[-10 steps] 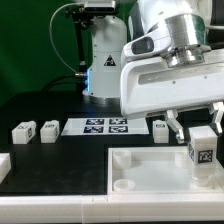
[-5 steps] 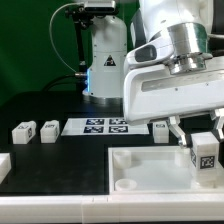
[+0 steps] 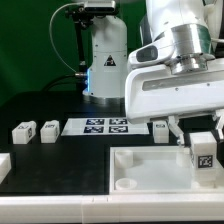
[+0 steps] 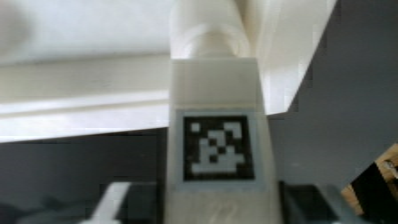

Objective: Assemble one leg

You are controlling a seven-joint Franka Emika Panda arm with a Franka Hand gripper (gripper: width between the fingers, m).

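My gripper [image 3: 203, 138] is shut on a white leg [image 3: 203, 153] with a black-and-white marker on its face. It holds the leg upright over the near right corner of the large white tray-like piece [image 3: 150, 172]. In the wrist view the leg [image 4: 221, 130] fills the middle, with a finger [image 4: 118, 203] on either side and the white piece [image 4: 107, 80] behind it. Two more legs [image 3: 22, 130] [image 3: 49, 130] lie on the black table at the exterior view's left. Another leg [image 3: 160, 128] lies past the marker board.
The marker board [image 3: 96, 126] lies flat at the table's middle back. The robot's white base [image 3: 103, 55] stands behind it. A white block [image 3: 3, 164] sits at the left edge. A white ledge [image 3: 60, 208] runs along the front.
The gripper and the held leg have shifted slightly to the exterior view's right and a little lower. The white tray-like piece has also shifted slightly to the right. Nothing else has moved.
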